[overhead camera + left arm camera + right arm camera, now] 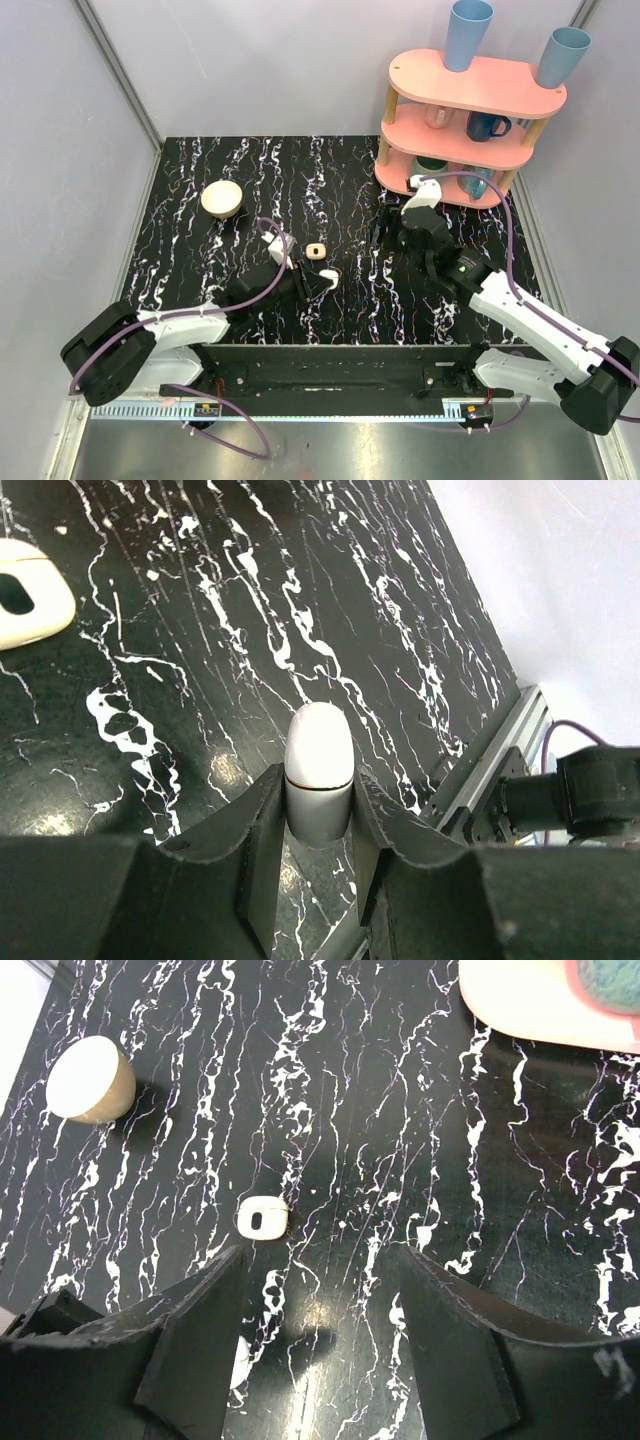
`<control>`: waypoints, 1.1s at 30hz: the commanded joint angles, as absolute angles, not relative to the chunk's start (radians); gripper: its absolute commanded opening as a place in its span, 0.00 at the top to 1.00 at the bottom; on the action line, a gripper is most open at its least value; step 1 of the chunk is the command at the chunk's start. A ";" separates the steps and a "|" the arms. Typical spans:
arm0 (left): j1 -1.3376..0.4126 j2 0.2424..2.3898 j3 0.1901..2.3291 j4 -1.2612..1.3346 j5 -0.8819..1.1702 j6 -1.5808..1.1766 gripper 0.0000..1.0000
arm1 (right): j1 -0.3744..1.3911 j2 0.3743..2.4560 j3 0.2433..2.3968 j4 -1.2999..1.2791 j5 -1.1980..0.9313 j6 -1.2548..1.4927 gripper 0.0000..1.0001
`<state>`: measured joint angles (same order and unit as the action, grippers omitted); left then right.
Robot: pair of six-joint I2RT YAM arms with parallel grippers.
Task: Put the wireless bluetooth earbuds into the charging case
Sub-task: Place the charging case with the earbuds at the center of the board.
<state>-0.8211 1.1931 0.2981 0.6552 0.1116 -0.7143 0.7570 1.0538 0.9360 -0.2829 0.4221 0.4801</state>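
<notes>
On the black marbled tabletop [200, 260], a white earbud [318, 742] is clamped by its lower half in the left pincer [318, 785]. The right pincer [320, 1260] is held apart, empty. The earbud is judged light, rigid and slippery, best pinched across its sides.

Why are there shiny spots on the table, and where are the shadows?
Left wrist view: light bounces off the black white-veined marble tabletop as a pale patch, and the white rounded plastic piece gripped in the left pincer looks washed out on top. Right wrist view: another glare patch shows beneath the open right pincer; the round wooden bowl throws a soft shadow.
</notes>
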 commanded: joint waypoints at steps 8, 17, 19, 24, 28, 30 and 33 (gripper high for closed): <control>-0.798 1.368 0.330 0.820 0.008 -0.909 0.94 | 0.749 1.060 0.942 -0.258 0.345 0.495 0.30; -0.762 1.601 0.304 1.060 0.106 -1.023 0.91 | 0.749 1.055 0.931 -0.255 0.333 0.495 0.30; -0.762 1.615 0.311 1.046 0.103 -1.017 0.82 | 0.750 1.058 0.930 -0.253 0.328 0.497 0.30; -0.761 1.572 0.324 0.922 0.063 -0.970 0.73 | 0.749 1.054 0.930 -0.250 0.322 0.499 0.30; -0.756 1.549 0.334 0.881 0.060 -0.940 0.66 | 0.749 1.061 0.930 -0.238 0.314 0.497 0.30; -0.753 1.554 0.341 0.856 0.061 -0.930 0.66 | 0.749 1.065 0.930 -0.236 0.307 0.499 0.30; -0.743 1.563 0.330 0.862 0.066 -0.933 0.65 | 0.749 1.068 0.930 -0.235 0.302 0.502 0.30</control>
<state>-0.7578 1.5806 0.3096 0.8482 0.0738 -0.9504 0.7536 1.0637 0.9283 -0.2806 0.3218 0.4911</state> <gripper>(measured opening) 0.346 0.699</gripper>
